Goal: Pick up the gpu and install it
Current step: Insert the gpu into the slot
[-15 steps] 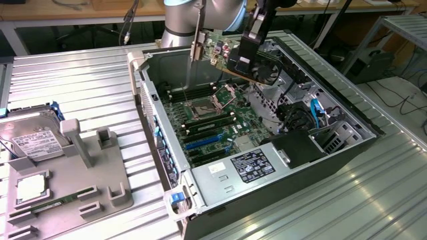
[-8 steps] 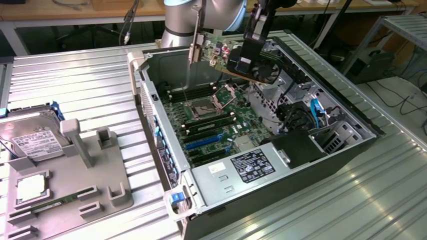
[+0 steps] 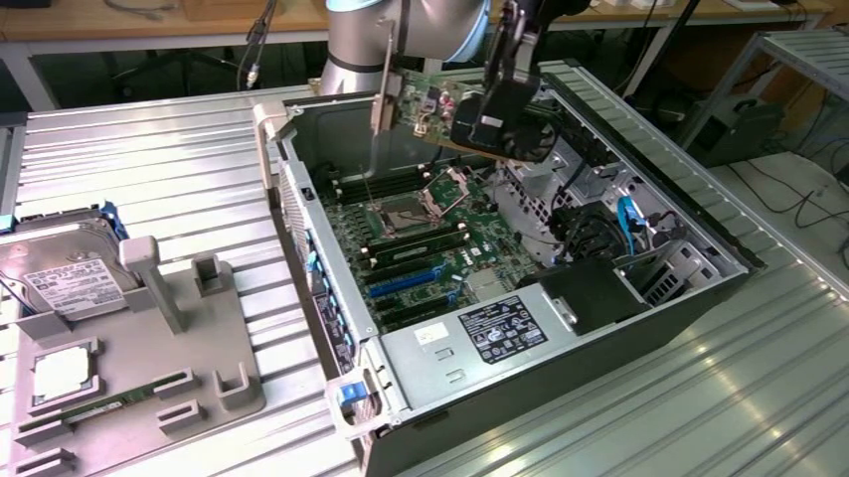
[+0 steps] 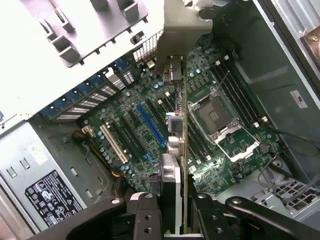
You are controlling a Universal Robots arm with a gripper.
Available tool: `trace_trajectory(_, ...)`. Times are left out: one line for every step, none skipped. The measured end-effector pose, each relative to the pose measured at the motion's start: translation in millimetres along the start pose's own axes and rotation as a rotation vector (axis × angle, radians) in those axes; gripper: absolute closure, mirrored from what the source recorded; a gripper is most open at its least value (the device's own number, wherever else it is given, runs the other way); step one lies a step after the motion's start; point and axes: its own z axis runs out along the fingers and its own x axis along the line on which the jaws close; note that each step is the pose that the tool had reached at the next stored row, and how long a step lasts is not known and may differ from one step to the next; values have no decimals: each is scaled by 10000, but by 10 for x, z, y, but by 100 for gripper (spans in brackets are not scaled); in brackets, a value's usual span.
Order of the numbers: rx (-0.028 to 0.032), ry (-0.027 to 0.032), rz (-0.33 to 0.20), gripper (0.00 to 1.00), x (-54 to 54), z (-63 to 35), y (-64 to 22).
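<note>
Grey plastic rack (image 3: 199, 368) sits at the exterior view's left on the ribbed metal table (image 3: 173, 169). A silver hard drive (image 3: 60, 273) with a white label rests at its far corner, and a slim green memory stick (image 3: 95, 407) lies in a slot near its front edge.

Just beside the rack, toward the middle, the computer case (image 3: 690, 298) lies open with the green motherboard (image 3: 424, 238) facing up. A silver power supply (image 3: 484, 333) with a black label fills the near end of the case.

Over the far end of the case hangs the gpu (image 3: 431, 99), held on edge above the rim and well apart from the board below. Its silvery bracket (image 3: 385, 75) is at the end toward the exterior view's left. The black claw (image 3: 484, 129) is clamped on the card's other end, a finger pressed against each face.

From the wrist view, the gpu (image 4: 171, 180) shows edge-on between the claw's (image 4: 177, 220) two fingers (image 4: 147, 217). It lines up above the board between the long blue slot (image 4: 151, 125) and the processor socket (image 4: 216, 111).

Farther toward the exterior view's right, blue cables (image 3: 623, 224) curl inside the case beside a metal drive cage (image 3: 670, 273).
</note>
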Motion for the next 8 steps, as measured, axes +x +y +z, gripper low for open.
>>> trace_trajectory(-4, 6, -157, 72, 0, 0, 0)
trace_trajectory(-8, 11, -304, 72, 0, 0, 0)
trace_trajectory(-12, 17, -448, 72, 0, 0, 0)
trace_trajectory(-15, 23, -592, 72, 0, 0, 0)
trace_trajectory(-19, 29, -739, 72, 0, 0, 0)
trace_trajectory(-23, 35, -886, 72, 0, 0, 0)
trace_trajectory(-26, 39, -1014, 72, 0, 0, 0)
trace_trajectory(-30, 43, -1143, 72, 0, 0, 0)
